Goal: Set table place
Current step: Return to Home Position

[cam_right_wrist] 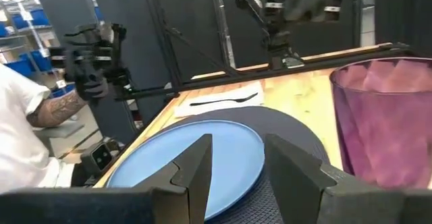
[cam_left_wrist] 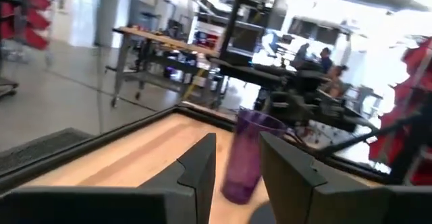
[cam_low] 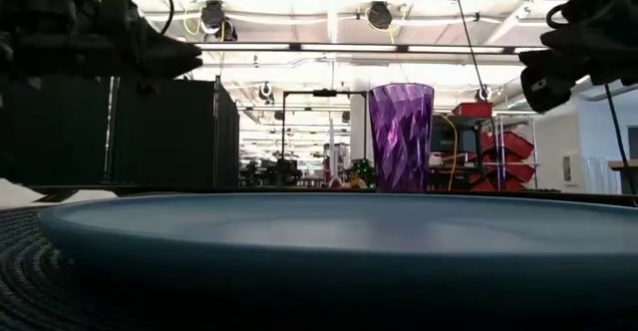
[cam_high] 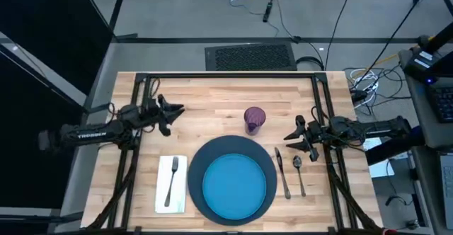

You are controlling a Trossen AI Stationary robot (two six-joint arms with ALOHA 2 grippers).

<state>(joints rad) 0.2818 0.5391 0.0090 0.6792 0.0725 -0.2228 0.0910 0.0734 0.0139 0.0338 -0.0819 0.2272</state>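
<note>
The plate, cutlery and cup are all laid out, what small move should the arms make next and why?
Probably draw both arms back from the setting. The left gripper and right gripper hang open and empty, and cup, fork, knife and spoon sit around the plate.

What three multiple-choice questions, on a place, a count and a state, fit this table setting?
1. The cup is: A on its side; B gripped; C upright, free.
2. Utensils on the plate's right-arm side: A one; B two; C three.
3. The fork lies: A on the napkin; B on the plate; C in the cup.
Answers: C, it stands clear of the left gripper and right gripper; B, knife and spoon lie there; A, it rests along the napkin.
</note>
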